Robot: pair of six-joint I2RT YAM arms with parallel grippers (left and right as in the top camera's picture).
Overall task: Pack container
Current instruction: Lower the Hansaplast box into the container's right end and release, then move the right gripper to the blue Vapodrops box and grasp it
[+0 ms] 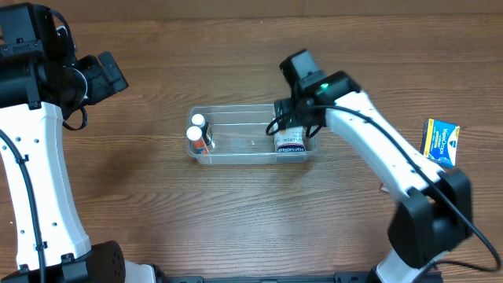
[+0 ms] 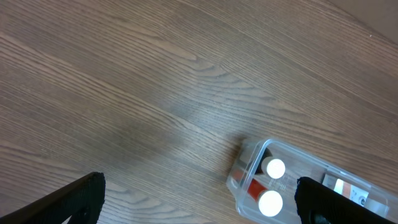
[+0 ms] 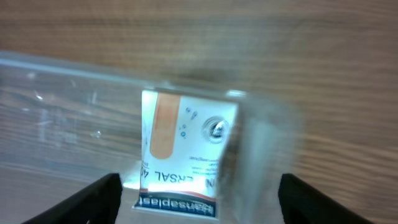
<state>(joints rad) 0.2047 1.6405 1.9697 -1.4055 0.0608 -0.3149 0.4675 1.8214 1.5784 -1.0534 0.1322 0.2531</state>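
The clear plastic container (image 1: pixel 236 118) lies at the table's middle. At its left end stand two white-capped tubes (image 1: pixel 196 129), which also show in the left wrist view (image 2: pixel 272 185). At its right end lies a white plaster box (image 1: pixel 290 143), also seen in the right wrist view (image 3: pixel 186 146). My right gripper (image 1: pixel 294 118) hangs over the container's right end, open, with the box lying free below its fingers (image 3: pixel 198 198). My left gripper (image 2: pixel 199 199) is open and empty, above bare table left of the container (image 2: pixel 249 163).
A blue and yellow box (image 1: pixel 441 141) lies on the table at the far right. The left arm stands at the left side of the table.
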